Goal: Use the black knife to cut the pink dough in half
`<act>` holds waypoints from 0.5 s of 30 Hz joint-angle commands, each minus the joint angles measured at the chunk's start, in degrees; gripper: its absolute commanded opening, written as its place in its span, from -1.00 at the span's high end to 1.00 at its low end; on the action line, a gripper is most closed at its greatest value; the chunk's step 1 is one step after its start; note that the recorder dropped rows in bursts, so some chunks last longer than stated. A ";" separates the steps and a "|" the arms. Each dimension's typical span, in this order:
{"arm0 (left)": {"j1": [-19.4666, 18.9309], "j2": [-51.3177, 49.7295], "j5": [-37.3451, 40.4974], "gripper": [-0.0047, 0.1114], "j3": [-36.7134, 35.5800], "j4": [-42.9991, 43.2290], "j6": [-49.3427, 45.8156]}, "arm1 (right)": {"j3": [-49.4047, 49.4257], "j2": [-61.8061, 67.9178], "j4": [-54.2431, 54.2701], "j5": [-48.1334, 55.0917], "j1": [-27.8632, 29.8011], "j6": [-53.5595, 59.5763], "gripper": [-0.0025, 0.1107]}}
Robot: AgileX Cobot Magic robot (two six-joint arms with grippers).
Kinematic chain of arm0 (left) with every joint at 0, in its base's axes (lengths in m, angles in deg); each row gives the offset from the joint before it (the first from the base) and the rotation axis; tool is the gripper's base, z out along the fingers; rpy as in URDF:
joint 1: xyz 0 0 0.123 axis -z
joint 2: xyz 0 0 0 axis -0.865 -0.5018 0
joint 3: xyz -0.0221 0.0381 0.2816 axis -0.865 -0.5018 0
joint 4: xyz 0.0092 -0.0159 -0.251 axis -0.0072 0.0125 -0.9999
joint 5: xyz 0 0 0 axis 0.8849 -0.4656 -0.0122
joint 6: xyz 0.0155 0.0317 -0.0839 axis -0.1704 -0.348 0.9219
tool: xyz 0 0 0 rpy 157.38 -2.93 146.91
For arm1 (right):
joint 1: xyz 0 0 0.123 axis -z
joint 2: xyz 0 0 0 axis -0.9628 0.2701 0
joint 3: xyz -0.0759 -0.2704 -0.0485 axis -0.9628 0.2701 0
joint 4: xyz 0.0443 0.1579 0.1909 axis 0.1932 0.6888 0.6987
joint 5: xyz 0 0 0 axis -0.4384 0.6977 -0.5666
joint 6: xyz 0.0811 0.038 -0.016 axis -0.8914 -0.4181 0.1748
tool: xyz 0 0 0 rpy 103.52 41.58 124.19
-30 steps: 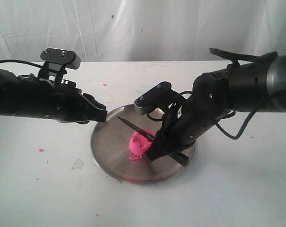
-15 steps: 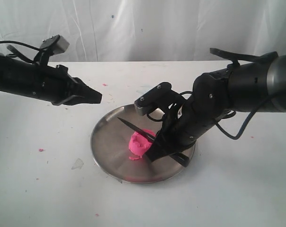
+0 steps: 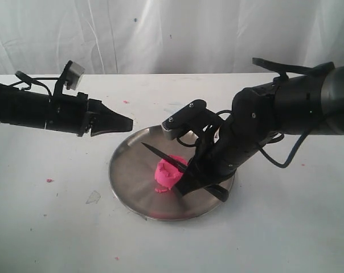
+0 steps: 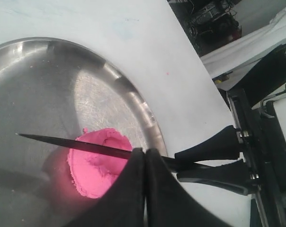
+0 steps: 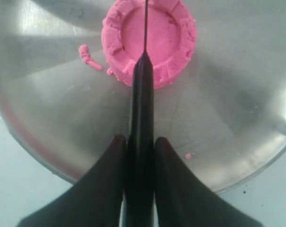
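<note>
With my right gripper (image 5: 139,142) clamped on the black knife (image 5: 142,90) over the middle of the pink dough (image 5: 164,33) in the steel plate (image 3: 126,176), I should press straight down, my left gripper (image 3: 123,121) pinched together aside.

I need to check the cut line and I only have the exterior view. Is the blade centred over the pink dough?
Observer: Yes; in the right wrist view the black knife runs across the middle of the pink dough.
Operator: Is the dough already split?
Observer: No, it is one round puck with a ridged rim.
Operator: Is the left pincer open?
Observer: The left pincer is shut on nothing, above the steel plate.
</note>
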 commanded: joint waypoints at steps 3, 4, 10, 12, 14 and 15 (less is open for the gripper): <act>4.27 -1.64 -0.38 0.92 1.67 -1.17 -0.82 | -0.10 -0.22 -1.32 -0.18 0.69 0.28 0.96; 4.96 -1.80 -1.07 0.92 1.82 -1.17 -0.82 | -0.10 -0.22 -1.48 -0.01 0.69 0.28 0.96; 8.10 -2.69 -5.93 0.92 1.82 -0.18 -0.82 | -0.10 -0.22 -2.40 1.25 0.69 0.28 0.96; 8.25 -2.97 -5.93 0.92 1.82 -0.18 -0.82 | -0.10 -0.22 -2.40 1.25 0.69 0.28 0.96; 8.25 -3.07 -6.31 0.92 1.82 -0.18 -0.82 | -0.10 -0.22 -2.36 1.37 0.69 0.28 0.96; 8.25 -3.07 -6.31 0.92 1.82 -0.18 -0.82 | -0.10 -0.22 -2.36 1.37 0.69 0.28 0.96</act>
